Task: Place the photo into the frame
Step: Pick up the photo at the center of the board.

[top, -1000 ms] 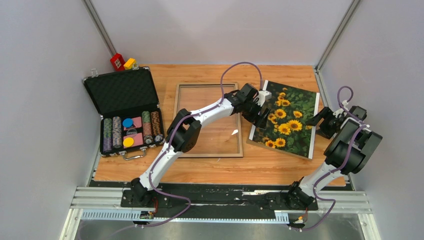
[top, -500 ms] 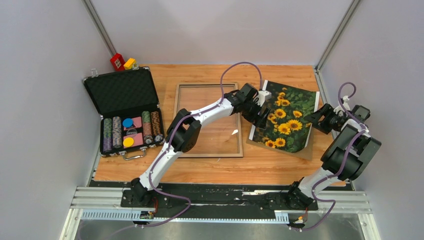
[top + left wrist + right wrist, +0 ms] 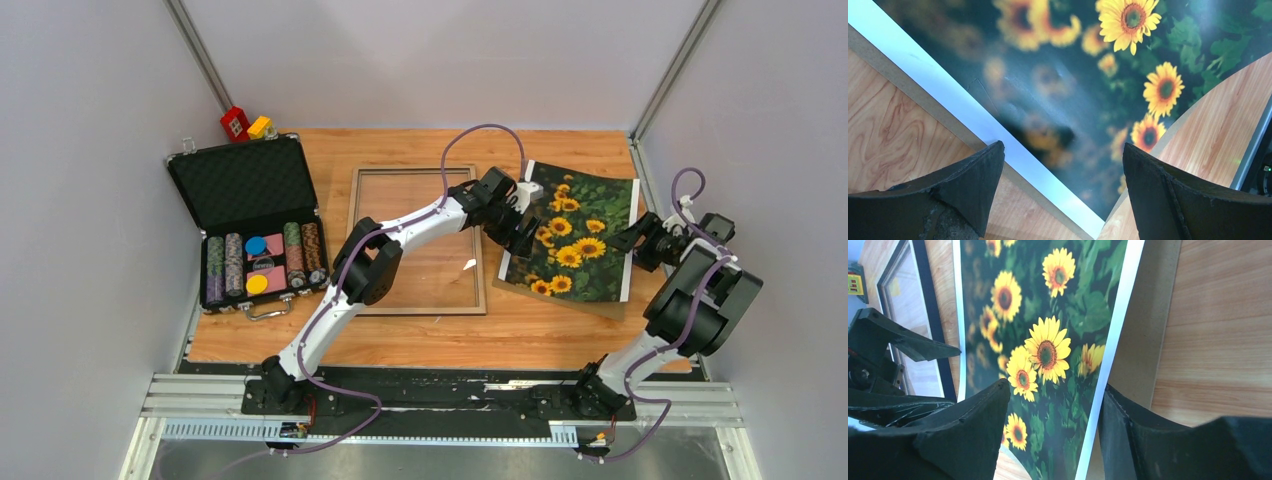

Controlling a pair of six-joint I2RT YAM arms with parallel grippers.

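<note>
The sunflower photo (image 3: 575,238) lies on the brown backing panel (image 3: 575,304) right of the frame (image 3: 352,240). The frame lies flat on the table, tan-bordered from above. My left gripper (image 3: 522,228) is open, its fingers straddling the photo's left white strip (image 3: 973,117), with the backing's edge (image 3: 1024,186) beside it. My right gripper (image 3: 628,240) is open at the photo's right edge. In the right wrist view my right gripper (image 3: 1056,385) has the right white strip (image 3: 1118,325) running between its fingers, with bare backing (image 3: 1143,355) beyond and the frame's dark border (image 3: 923,285) at the far left.
An open black case of poker chips (image 3: 250,225) stands at the left. Red and yellow blocks (image 3: 245,125) sit at the back left corner. Grey walls close in the table on three sides, the right wall close behind my right arm.
The right gripper pushed the photo's right edge left and bowed it up, then drew back; the photo is still bowed, its right side raised off the backing, whose lower right edge shows.
</note>
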